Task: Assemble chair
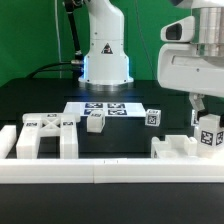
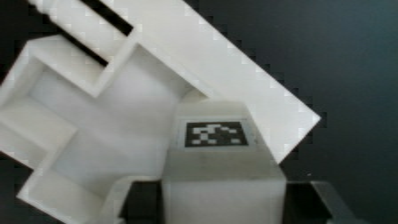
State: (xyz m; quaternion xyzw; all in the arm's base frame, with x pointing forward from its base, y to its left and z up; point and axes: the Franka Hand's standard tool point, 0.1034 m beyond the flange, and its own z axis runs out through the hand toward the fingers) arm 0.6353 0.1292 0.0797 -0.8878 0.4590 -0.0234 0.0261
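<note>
At the exterior view's right, my gripper [image 1: 203, 122] is shut on a small white tagged post [image 1: 209, 137] and holds it upright. The post rests in a blocky white chair piece [image 1: 178, 151] that lies on the black table. In the wrist view the post [image 2: 217, 150] fills the gap between my dark fingers [image 2: 146, 200], tag facing the camera. The flat white chair piece [image 2: 98, 105] lies beneath it. A legged frame [image 1: 45, 134] lies at the exterior view's left. Two more small tagged posts [image 1: 95, 122] [image 1: 152, 117] stand mid-table.
The marker board [image 1: 106, 108] lies flat in front of the robot's base [image 1: 105, 60]. A long low white border rail [image 1: 100, 172] runs along the table's near edge. The tabletop is black, and a green backdrop stands behind it.
</note>
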